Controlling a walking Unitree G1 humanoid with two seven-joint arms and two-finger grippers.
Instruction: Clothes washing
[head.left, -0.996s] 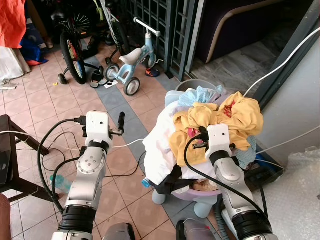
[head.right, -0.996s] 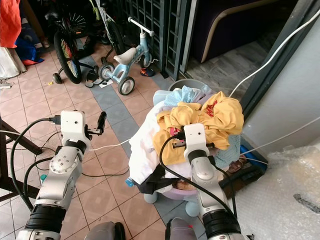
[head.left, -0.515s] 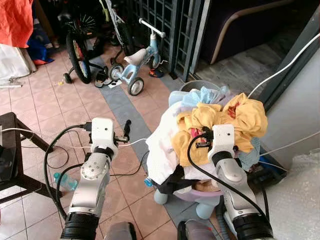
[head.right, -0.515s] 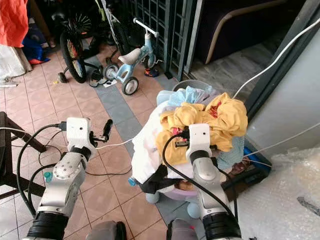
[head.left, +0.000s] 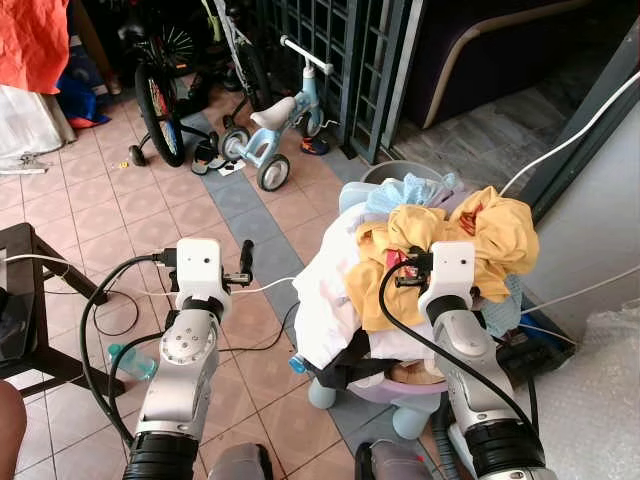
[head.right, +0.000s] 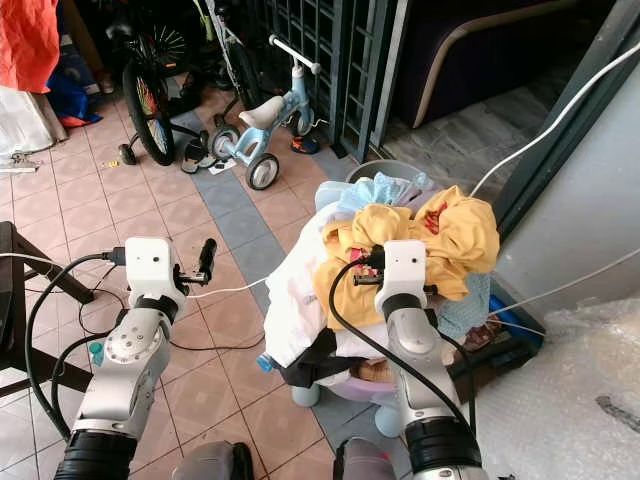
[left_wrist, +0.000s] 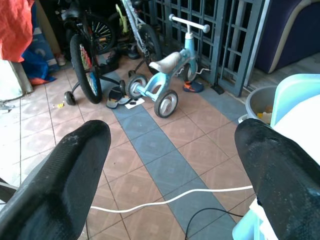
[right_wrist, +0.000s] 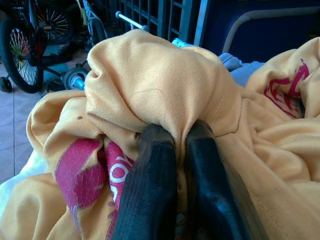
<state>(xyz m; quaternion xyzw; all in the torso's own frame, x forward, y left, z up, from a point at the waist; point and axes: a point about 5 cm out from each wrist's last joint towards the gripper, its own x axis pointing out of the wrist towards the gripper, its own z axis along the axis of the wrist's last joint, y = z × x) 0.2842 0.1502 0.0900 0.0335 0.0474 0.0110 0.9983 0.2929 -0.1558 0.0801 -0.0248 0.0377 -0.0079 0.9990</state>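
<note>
A heap of laundry sits on a purple basket (head.left: 385, 388), with a yellow garment with red print (head.left: 490, 235) on top, a white cloth (head.left: 322, 290) hanging down its left side and a light blue cloth (head.left: 405, 190) behind. My right gripper (right_wrist: 175, 136) is shut on a bunched fold of the yellow garment (right_wrist: 160, 85), and its fingertips are buried in the cloth. My left gripper (head.left: 245, 265) hangs open over the tiled floor, left of the heap, with nothing between its fingers (left_wrist: 75, 165).
A grey bucket (head.left: 385, 170) stands behind the heap. A light blue tricycle (head.left: 275, 115) and a bicycle (head.left: 160, 100) stand by the metal gate (head.left: 350, 50). Cables (head.left: 268, 285) cross the floor. A dark table (head.left: 25, 290) is at the left, and bubble wrap (head.left: 600, 400) at the right.
The view has shifted slightly. My left gripper has sunk a little, still open. The right gripper stays shut on the yellow garment in about the same place.
</note>
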